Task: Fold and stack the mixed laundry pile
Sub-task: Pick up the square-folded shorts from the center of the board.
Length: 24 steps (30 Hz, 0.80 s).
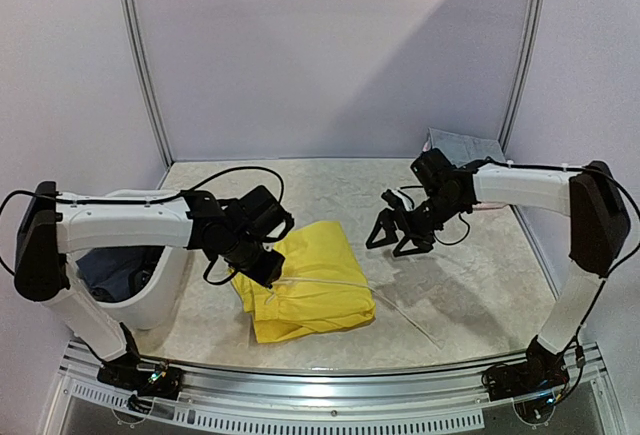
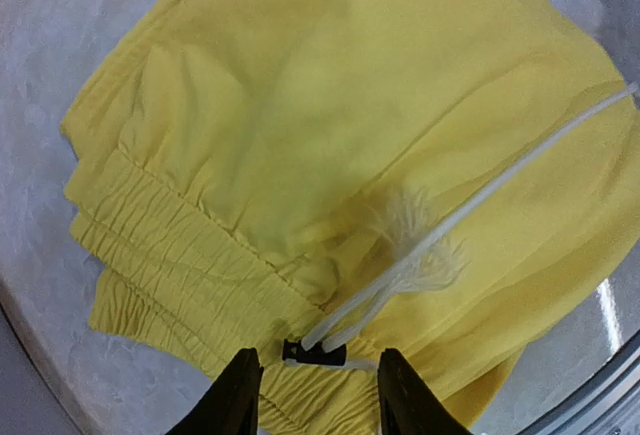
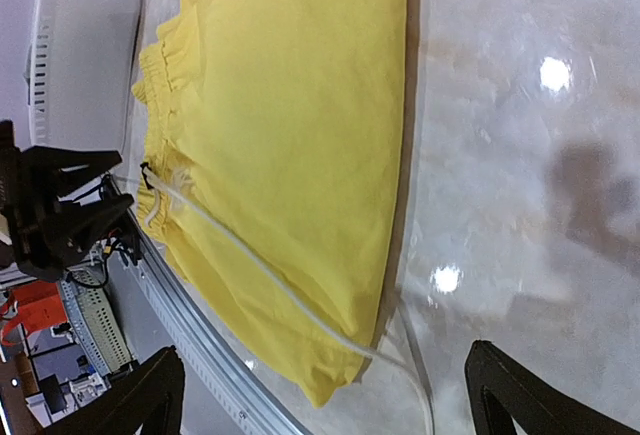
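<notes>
The bright yellow elastic-waist shorts (image 1: 310,285) lie folded flat on the table's near middle. A long white drawstring (image 1: 400,313) trails off them to the right. My left gripper (image 1: 264,269) is open and empty, low over the shorts' gathered waistband (image 2: 190,255). Its fingertips (image 2: 238,390) straddle the black cord lock (image 2: 318,353). My right gripper (image 1: 394,239) is wide open and empty, raised above the table to the right of the shorts (image 3: 290,125). Dark blue garments (image 1: 108,269) lie in the tub. A grey piece (image 1: 462,145) lies at the back right.
The white plastic tub (image 1: 165,290) stands at the left, under my left arm, and shows in the right wrist view (image 3: 80,35). A metal rail (image 1: 330,407) runs along the table's front edge. The drawstring (image 3: 262,267) reaches bare table near the front right.
</notes>
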Each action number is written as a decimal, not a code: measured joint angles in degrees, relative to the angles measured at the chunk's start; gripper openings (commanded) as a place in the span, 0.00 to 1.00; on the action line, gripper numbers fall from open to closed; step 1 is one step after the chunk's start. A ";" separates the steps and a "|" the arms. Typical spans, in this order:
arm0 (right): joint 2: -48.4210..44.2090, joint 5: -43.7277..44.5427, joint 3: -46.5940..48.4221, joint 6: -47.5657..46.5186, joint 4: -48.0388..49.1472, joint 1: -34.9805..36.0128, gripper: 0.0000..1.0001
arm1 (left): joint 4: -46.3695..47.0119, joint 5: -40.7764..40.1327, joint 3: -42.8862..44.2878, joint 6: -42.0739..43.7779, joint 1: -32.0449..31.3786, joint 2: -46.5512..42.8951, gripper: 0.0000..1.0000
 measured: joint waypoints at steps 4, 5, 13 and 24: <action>8.09 -4.17 6.32 -1.36 0.44 -1.09 0.99 | 0.00 0.00 -3.85 -1.60 -0.13 0.00 0.38; 9.97 -5.29 7.69 -1.64 0.39 -1.29 0.99 | 0.02 0.02 -4.68 -2.01 -0.13 0.00 0.37; 20.79 -10.91 15.41 -3.50 -0.04 -1.73 0.98 | 1.53 0.87 -8.35 -3.39 -0.28 0.00 0.36; 28.65 -19.54 19.39 -1.95 2.84 -1.68 0.81 | 4.52 1.16 -10.58 -3.82 -1.20 1.11 0.34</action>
